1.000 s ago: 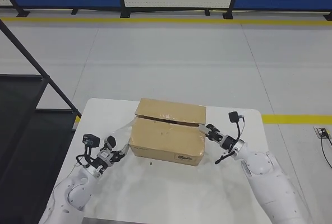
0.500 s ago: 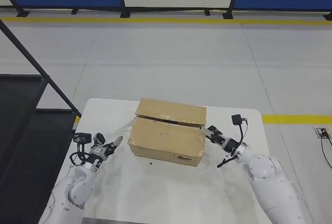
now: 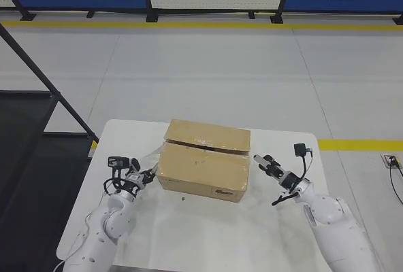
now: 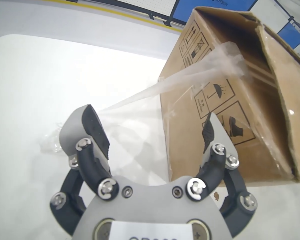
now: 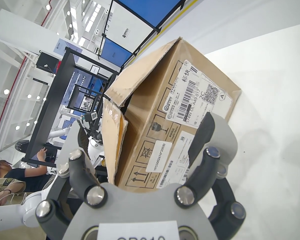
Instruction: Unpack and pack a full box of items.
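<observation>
A brown cardboard box [image 3: 205, 160] stands mid-table, its two top flaps down with a dark slit between them. My left gripper [image 3: 143, 178] is open at the box's left end. In the left wrist view a strand of clear tape [image 4: 180, 83] stretches from the box [image 4: 227, 106] to the tip of one finger [image 4: 92, 123] of the left gripper [image 4: 150, 126]. My right gripper [image 3: 264, 163] is open a little off the box's right end. In the right wrist view its fingers [image 5: 145, 126] frame the labelled end of the box [image 5: 165, 106], whose flaps gape slightly.
The white table [image 3: 208, 231] has bare room in front of the box. A crumpled bit of clear tape [image 4: 50, 141] lies on it by the left gripper. A black frame [image 3: 58, 102] stands off the table's left corner.
The left gripper swung out to the left, then came back toward the box's end. The right gripper drew back to the right, away from the box.
</observation>
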Action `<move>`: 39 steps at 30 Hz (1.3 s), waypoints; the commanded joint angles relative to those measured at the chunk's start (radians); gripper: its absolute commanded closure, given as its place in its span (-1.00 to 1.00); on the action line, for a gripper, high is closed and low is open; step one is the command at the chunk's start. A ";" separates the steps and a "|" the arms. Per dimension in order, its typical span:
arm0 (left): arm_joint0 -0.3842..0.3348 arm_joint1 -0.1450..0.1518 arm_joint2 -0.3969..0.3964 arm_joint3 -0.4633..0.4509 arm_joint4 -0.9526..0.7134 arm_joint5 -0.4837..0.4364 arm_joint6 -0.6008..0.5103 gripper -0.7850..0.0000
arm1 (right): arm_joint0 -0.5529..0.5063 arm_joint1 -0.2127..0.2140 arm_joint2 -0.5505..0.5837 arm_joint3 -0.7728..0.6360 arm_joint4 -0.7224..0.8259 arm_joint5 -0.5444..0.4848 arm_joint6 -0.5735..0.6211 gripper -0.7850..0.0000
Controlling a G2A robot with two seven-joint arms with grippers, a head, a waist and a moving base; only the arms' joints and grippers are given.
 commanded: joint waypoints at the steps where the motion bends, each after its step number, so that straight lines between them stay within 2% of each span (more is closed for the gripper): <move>1: 0.008 0.003 -0.001 -0.006 0.012 -0.022 0.001 -1.00 | -0.003 0.003 0.007 -0.002 0.010 -0.006 0.001 -1.00; 11: 0.061 0.015 -0.026 -0.066 0.023 -0.078 -0.008 -1.00 | -0.004 0.014 0.014 -0.041 0.059 -0.026 0.045 -1.00; 20: 0.086 0.020 -0.068 -0.099 -0.041 -0.071 -0.001 -1.00 | 0.041 0.013 -0.024 -0.008 0.235 -0.074 0.192 -1.00; 27: 0.105 0.023 -0.089 -0.127 -0.079 -0.086 -0.005 -1.00 | 0.094 0.007 -0.060 0.056 0.328 -0.086 0.245 -1.00; 36: 0.117 0.025 -0.102 -0.155 -0.097 -0.089 0.000 -1.00 | 0.142 0.010 -0.067 0.146 0.658 -0.155 0.553 -1.00; 39: 0.123 0.026 -0.109 -0.173 -0.114 -0.099 0.003 -1.00 | 0.131 0.019 -0.072 0.104 0.712 -0.125 0.584 -1.00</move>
